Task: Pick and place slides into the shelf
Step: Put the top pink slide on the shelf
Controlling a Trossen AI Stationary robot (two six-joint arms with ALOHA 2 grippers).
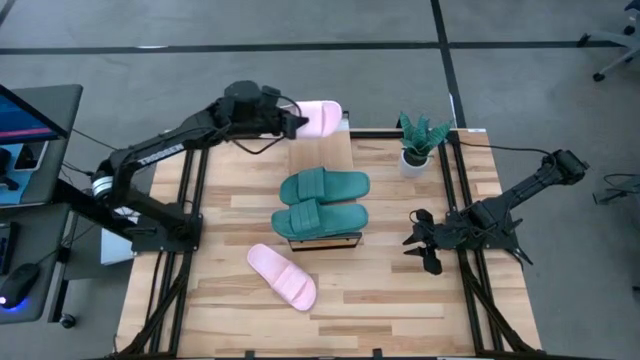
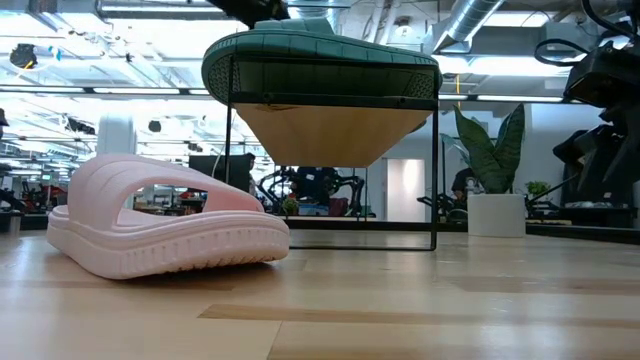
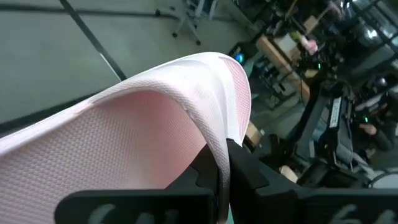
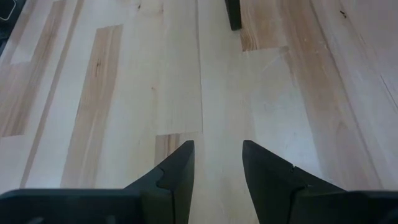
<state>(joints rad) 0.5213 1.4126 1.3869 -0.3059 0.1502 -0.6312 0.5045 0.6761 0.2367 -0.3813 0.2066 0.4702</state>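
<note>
- Right now your left hand (image 1: 296, 122) is clamped shut on a pink slide (image 1: 320, 118), gripping it by the strap and holding it in the air past the far end of the shelf (image 1: 320, 150).
- The move ahead turns on this, as I read it: the bare plank of the shelf lies just on the near side of the held slide, between it and the two teal slides (image 1: 322, 202) already lying on top.
- Those teal slides lie crosswise, side by side, on the near half of the plank; the held pink one hangs roughly crosswise too, so you would mainly need to bring it back over the plank and lower it.
- Watch the gap: the farther teal slide bounds the free space on one side and the shelf's far end on the other.
- The potted plant (image 1: 418, 146) stands at the far right corner of the counter (image 1: 400, 290), near the shelf's far end but clear of a straight drop.
- The second pink slide (image 1: 282, 275) lies on the counter in front of the shelf's near end, angled diagonally, nearer your left arm's side.
- Your right hand (image 1: 424, 243) waits low over the counter's right side, fingers (image 4: 177, 171) spread with nothing between them, well apart from the shelf.
- From counter height, the pink slide on the counter sits strap up.
</note>
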